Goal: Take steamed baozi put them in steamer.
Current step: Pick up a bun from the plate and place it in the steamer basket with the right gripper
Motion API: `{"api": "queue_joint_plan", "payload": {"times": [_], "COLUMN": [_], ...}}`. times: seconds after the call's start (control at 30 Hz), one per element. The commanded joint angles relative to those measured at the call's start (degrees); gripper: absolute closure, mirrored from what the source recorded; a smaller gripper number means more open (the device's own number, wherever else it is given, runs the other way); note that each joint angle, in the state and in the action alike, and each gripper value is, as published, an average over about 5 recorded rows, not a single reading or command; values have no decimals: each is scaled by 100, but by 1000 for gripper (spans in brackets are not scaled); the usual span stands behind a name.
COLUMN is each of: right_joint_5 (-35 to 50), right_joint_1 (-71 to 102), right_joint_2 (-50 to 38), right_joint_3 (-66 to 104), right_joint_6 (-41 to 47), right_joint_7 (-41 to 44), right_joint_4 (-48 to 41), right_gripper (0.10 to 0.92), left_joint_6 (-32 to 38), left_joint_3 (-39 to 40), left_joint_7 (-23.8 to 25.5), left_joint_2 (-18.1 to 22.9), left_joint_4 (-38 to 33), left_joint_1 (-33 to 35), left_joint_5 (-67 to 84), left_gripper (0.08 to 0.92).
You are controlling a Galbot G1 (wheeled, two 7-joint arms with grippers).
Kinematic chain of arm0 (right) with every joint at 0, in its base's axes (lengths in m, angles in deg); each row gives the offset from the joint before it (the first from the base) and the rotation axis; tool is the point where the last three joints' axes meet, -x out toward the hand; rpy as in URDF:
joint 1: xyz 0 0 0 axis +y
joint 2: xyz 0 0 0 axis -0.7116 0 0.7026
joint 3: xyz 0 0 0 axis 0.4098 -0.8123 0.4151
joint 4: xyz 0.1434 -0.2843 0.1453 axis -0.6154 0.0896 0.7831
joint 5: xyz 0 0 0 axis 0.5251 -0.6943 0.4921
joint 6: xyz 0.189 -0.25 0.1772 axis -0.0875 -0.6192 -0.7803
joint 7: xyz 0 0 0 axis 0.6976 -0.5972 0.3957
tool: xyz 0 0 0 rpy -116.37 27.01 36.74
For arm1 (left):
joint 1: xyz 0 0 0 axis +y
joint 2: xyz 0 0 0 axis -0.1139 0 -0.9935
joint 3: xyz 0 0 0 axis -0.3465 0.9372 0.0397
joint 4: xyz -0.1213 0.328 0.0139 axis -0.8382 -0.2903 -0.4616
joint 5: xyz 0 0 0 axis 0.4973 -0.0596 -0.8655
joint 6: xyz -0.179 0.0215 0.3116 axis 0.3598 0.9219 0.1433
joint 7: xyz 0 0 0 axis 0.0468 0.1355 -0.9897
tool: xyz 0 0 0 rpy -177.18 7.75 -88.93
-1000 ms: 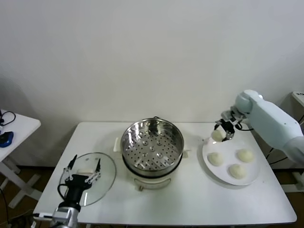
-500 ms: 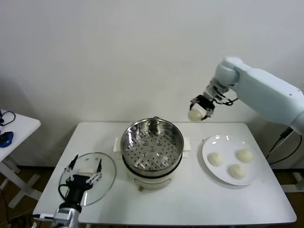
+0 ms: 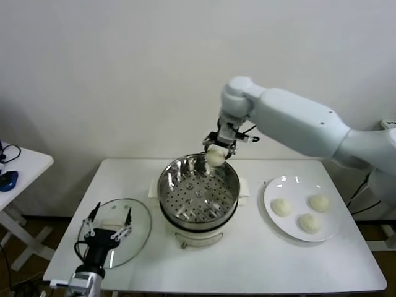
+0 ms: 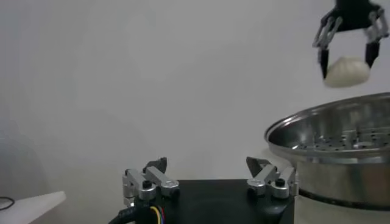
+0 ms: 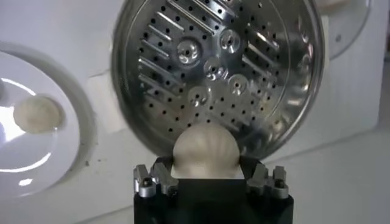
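Right gripper clamped on a bun, above the steamer's back rim; left gripper spread apart at the table's front left corner.

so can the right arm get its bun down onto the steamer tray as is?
Probably yes. The right gripper holds a baozi above the steamer's far rim; the perforated tray is bare and the glass lid lies off to the side under the idle left gripper.
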Motion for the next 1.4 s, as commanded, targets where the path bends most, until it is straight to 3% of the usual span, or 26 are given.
{"api": "queue_joint_plan", "payload": {"times": [0.03, 0.3, 1.1, 1.4], "right_joint_5": [-887, -1580, -1690, -1814], "right_joint_1": [433, 737, 886, 909], "right_joint_2": [794, 956, 613, 557], "right_joint_3": [27, 126, 81, 54], "right_joint_6": [-275, -478, -471, -461], "right_joint_7": [-5, -83, -84, -123], "right_joint_4": [-126, -454, -381, -378], "right_gripper": [304, 304, 302, 213], "left_joint_6": [10, 28, 27, 32], "left_joint_3": [-5, -19, 8, 0], "left_joint_7": [6, 7, 4, 5], "left_joint_2": [3, 26, 41, 44], "left_joint_4": [6, 17, 124, 140], "left_joint_1": [17, 22, -57, -57], "left_joint_5": [8, 27, 13, 14], "left_gripper": [177, 177, 177, 177]}}
